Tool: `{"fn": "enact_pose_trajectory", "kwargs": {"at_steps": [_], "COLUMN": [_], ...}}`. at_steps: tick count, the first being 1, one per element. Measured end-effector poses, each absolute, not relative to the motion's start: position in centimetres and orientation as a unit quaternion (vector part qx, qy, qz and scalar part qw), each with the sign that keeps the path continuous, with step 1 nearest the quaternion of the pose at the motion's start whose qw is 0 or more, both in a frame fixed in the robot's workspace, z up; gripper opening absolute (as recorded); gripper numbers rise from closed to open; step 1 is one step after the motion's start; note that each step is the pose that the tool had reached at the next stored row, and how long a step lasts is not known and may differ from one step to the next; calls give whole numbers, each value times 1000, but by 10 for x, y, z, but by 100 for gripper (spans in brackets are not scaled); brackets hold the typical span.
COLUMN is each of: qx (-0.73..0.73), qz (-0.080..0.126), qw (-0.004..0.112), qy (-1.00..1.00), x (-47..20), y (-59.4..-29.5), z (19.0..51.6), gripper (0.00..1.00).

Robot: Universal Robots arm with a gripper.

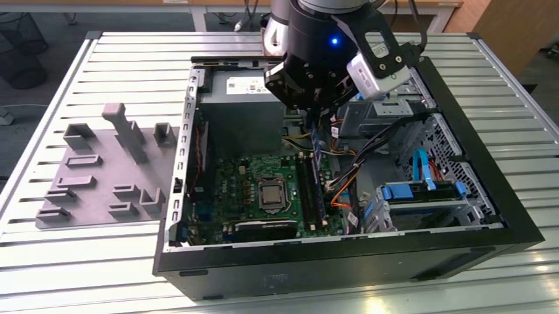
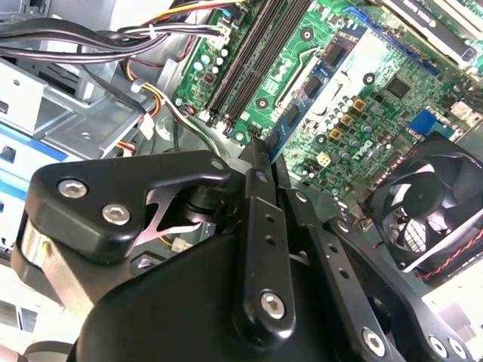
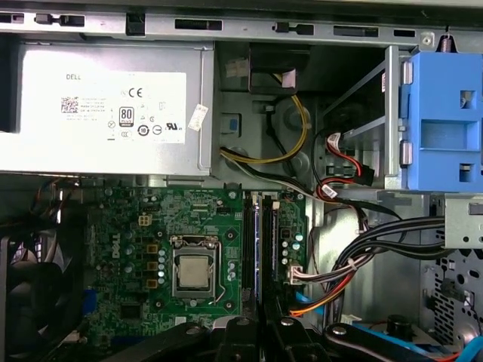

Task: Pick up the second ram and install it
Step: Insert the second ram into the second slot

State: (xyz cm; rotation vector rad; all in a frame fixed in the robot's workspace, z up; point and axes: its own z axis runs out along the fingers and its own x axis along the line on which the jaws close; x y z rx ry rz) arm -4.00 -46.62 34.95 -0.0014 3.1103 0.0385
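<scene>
Over an open computer case point(image 1: 489, 216) lying on a slatted metal tabletop point(image 1: 105, 261), the arm's gripper point(image 1: 315, 114) hangs above the motherboard point(image 1: 240, 190). Its fingers point(image 2: 253, 188) are drawn close together, clamped on the second ram point(image 1: 319, 140). In the exterior view the ram shows as one thin blue-green strip reaching down from the fingertips toward the long black memory slots point(image 1: 310, 190). It is seen nearly edge-on, and its long axis appears to lie along the same line as the slots, though its full length cannot be made out. Whether its lower edge touches a slot cannot be told. In the first wrist view the gripper point(image 3: 260, 332) sits in line with the slots point(image 3: 250, 241), which run side by side just beside the single processor socket point(image 3: 195, 273). One power supply point(image 3: 106, 105) lies across the far end of the case, and one blue drive bracket point(image 3: 445, 121) stands near the cable bundle point(image 3: 377, 249). The second wrist view shows one black fan point(image 2: 430, 204) beside the gripper point(image 2: 260, 151). One grey fixture plate point(image 1: 96, 190) with several raised blocks lies on the tabletop at the exterior view's left, well apart from the gripper.
</scene>
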Motion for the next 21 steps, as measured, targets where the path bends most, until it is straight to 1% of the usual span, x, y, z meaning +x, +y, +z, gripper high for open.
{"fn": "enact_pose_trajectory", "kwargs": {"at_steps": [13,21], "qx": [0,0], "qz": [12,12], "qw": [15,15], "qy": [1000,1000], "x": [-40,-40], "y": [-466,-466], "z": [350,339], "gripper": [14,14]}}
